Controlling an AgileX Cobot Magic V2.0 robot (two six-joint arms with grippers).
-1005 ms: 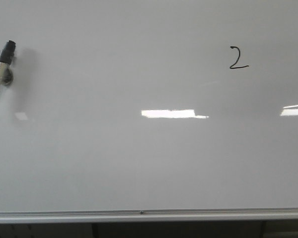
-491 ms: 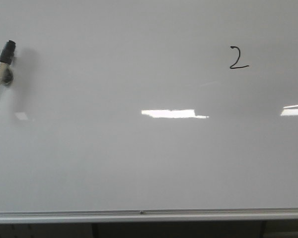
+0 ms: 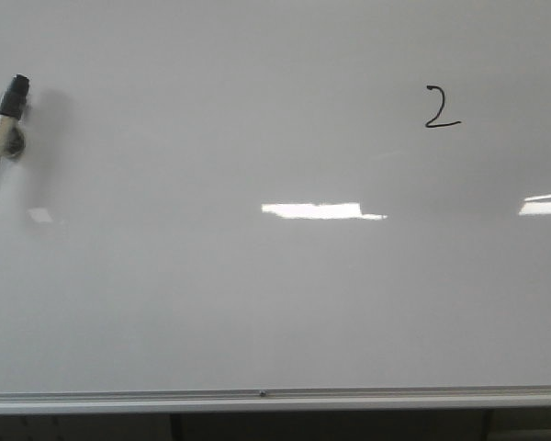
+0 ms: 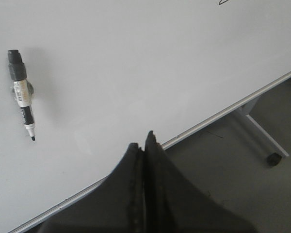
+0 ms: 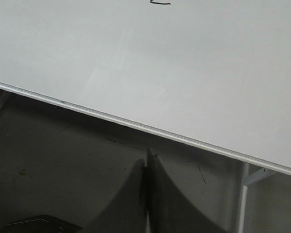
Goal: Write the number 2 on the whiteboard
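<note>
The number 2 [image 3: 442,107] sits finished on the upper right of the whiteboard [image 3: 257,303], and the marker [image 3: 4,129] clings at its left. My left fingers [image 4: 143,141] and right fingers [image 5: 146,158] are pressed together, empty; I'd keep both clear so nothing smudges.

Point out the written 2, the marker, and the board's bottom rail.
number 2 [image 3: 441,107], front view, middle of the digit.
marker [image 4: 22,93], left wrist view, labelled barrel.
bottom rail [image 3: 275,399], front view, silver strip along the whiteboard [image 3: 257,303] base.
</note>
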